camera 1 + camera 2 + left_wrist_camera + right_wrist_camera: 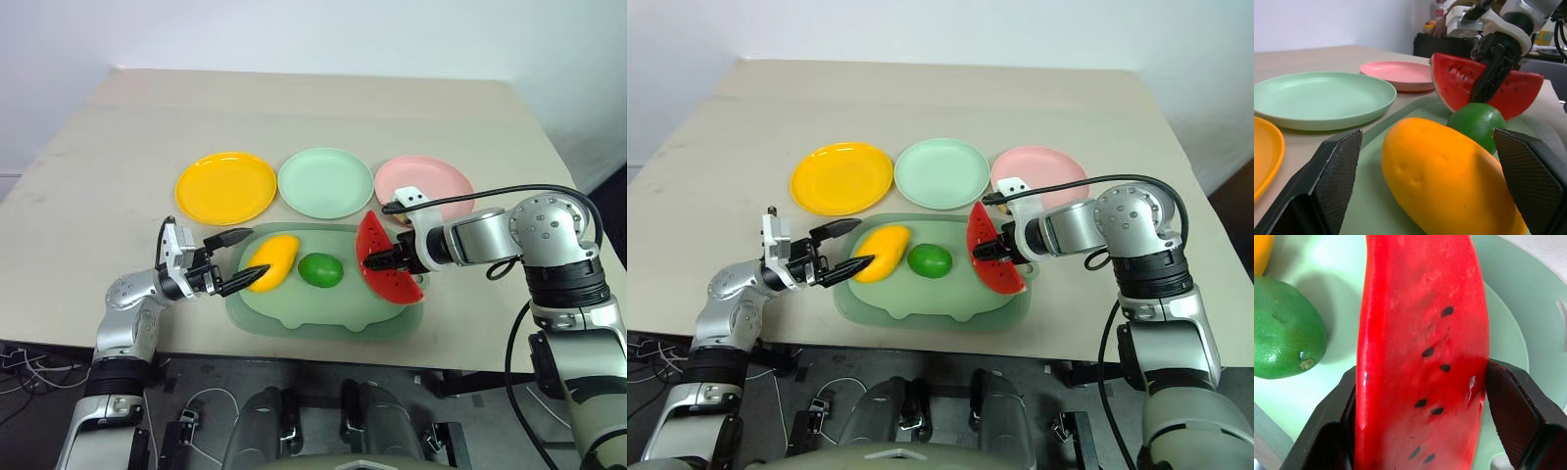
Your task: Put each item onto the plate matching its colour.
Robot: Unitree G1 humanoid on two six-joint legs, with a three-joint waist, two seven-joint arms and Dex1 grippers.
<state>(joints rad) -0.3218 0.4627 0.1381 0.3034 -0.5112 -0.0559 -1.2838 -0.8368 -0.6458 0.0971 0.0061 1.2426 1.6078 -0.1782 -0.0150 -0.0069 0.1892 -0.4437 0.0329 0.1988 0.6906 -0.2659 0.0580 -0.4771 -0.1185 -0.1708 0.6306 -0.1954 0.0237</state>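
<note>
Both grippers are engaged: the watermelon slice is pinched by the right gripper, possibly slipping if thinly held; the mango is straddled by the left gripper's spread jaws.

Oblong yellow-orange toy mango, small round dark-green toy lime, red half-moon-shaped toy watermelon slice left to right on large pale-green cutting mat, yellow-orange round plastic plate, pale mint green round plastic plate, pale pink round plastic plate in a row behind

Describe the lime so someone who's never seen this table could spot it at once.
On the beige table, find the pale-green mat lying in front of the row of three plates. The lime sits near the mat's middle, between the mango on the left and the watermelon slice on the right. It is the only small, round, dark-green item there.
</note>
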